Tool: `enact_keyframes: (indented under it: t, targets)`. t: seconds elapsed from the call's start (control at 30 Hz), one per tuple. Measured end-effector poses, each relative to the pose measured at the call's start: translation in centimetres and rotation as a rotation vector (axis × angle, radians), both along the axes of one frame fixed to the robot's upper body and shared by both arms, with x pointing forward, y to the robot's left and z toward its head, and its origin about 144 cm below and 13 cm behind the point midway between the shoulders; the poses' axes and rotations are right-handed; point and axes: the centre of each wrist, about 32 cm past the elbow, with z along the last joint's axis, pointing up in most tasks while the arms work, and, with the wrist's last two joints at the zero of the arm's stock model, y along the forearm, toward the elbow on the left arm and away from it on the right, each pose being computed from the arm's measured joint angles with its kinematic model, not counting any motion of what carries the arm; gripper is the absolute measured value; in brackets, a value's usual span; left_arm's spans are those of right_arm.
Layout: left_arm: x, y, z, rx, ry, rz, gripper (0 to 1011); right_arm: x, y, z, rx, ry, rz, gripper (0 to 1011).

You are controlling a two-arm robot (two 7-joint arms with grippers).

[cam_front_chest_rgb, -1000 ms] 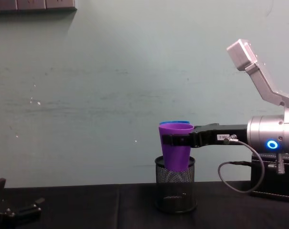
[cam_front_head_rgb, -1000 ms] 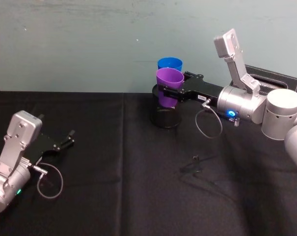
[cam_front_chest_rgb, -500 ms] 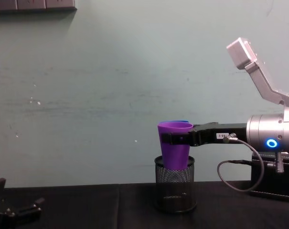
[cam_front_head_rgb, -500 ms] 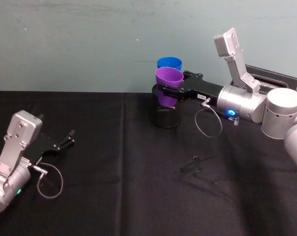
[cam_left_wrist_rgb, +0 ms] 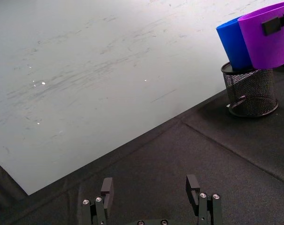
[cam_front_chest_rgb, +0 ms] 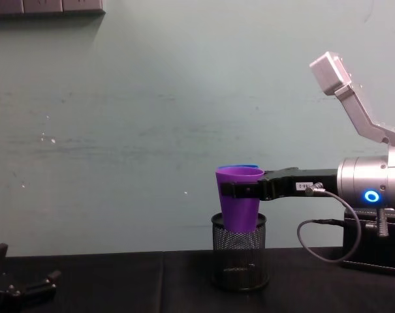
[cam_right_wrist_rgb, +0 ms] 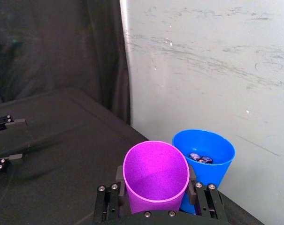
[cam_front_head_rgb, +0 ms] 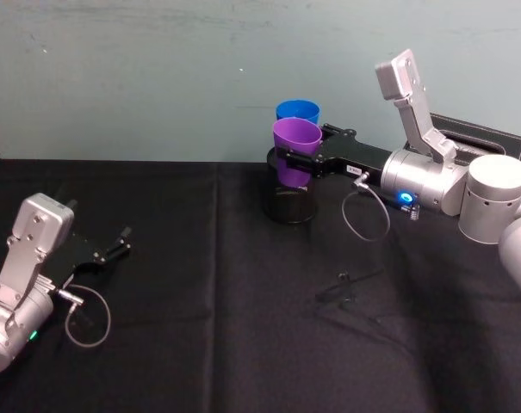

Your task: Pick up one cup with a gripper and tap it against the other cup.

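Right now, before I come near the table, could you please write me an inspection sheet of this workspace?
Surface: table under black cloth, lightly creased.
Job's things: smooth purple plastic tumbler raised, close beside bright blue plastic tumbler; contact cannot be told. The blue one holds small dark items, and its base seems to sit inside the pen holder.
Clutter: black mesh pen holder below the tumblers; small black object on the cloth; black case at right.
End effectors: right end effector shut on the purple tumbler; left end effector open, low at left.
Cables: right wrist cable loop and left wrist cable loop, both free.
Surroundings: scuffed pale green wall; dark curtain.
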Motion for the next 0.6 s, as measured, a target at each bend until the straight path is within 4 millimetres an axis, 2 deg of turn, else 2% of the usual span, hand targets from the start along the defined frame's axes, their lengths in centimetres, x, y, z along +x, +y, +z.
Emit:
enact_keyframes:
  t: [0.6]
  targets:
    - [0.0,0.0,0.0,0.0,0.0,0.0,1011,-0.02,-0.01,-0.04,0.001,0.001,-0.002,728]
